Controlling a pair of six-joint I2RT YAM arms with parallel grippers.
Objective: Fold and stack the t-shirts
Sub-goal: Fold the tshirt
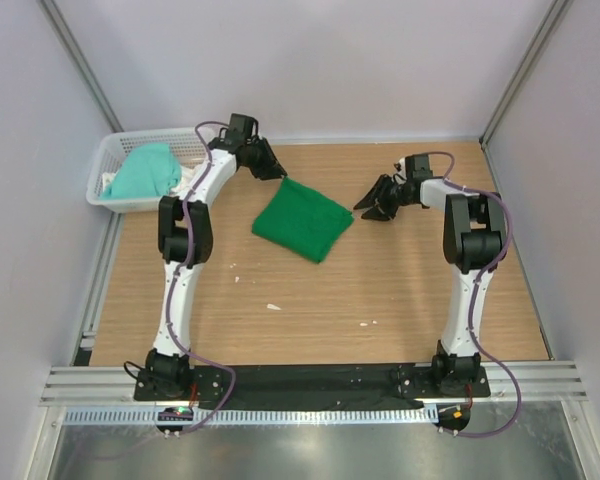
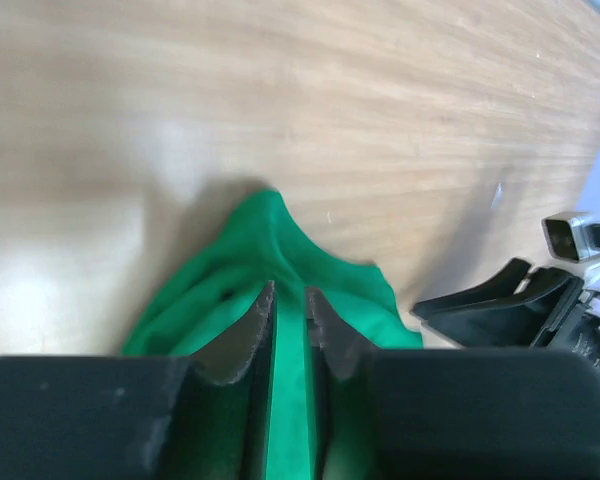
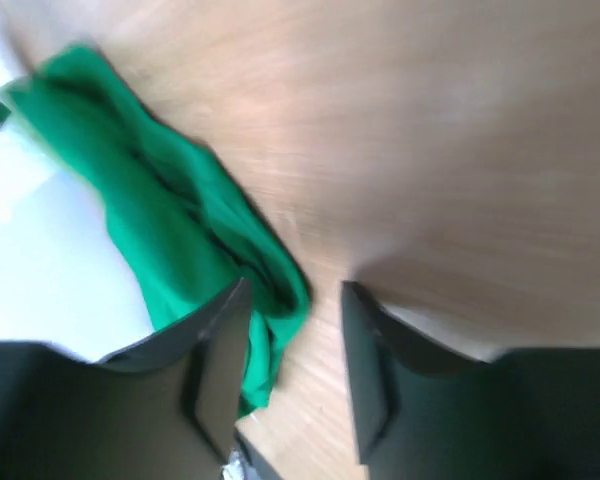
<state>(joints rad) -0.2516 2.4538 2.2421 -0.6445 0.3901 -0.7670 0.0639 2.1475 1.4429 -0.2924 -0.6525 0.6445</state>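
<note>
A soft, rumpled green shirt (image 1: 302, 220), folded into a diamond, is lying mid-tabletop (image 1: 400, 300), the left fingers (image 2: 245, 340) hovering slightly open above its 11 o'clock corner, the right fingers (image 3: 220, 360) hovering spread at its 3 o'clock corner, a mint shirt (image 1: 142, 172) filling the lattice basket (image 1: 105, 160) at 10 o'clock.

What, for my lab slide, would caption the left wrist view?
Left gripper hovering slightly open above the green t-shirt on the wooden table.
</note>
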